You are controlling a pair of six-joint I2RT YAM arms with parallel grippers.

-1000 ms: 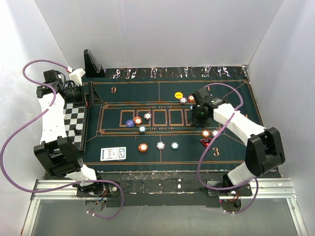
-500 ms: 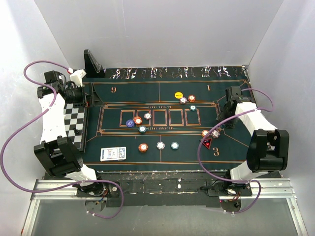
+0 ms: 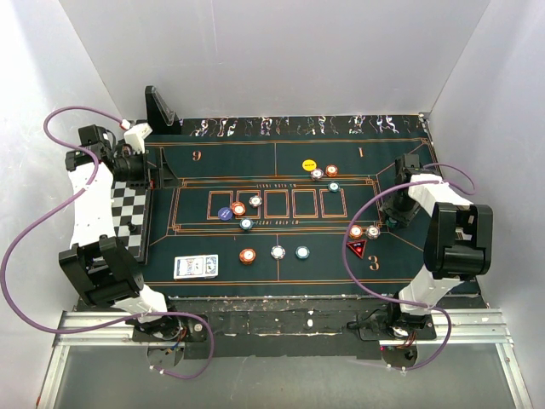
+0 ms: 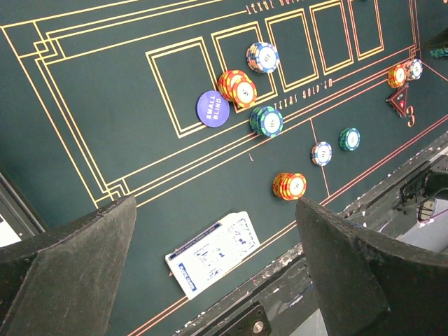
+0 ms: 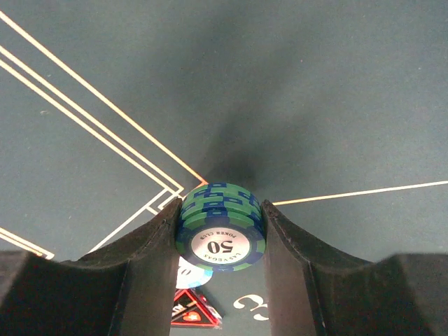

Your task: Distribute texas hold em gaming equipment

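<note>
Green chips (stacked) inside right tool

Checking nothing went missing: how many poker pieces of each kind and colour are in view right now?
Orange round chip piles: 4
White round chip piles: 4
Teal round chip piles: 4, one in the right hand
Yellow disc: 1
Blue disc: 1
Red triangular marker: 1
Blue-and-white playing-card deck: 1
Total: 16

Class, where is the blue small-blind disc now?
Top view: the blue small-blind disc lies left of centre on the green mat, beside the orange chip stack.
</note>
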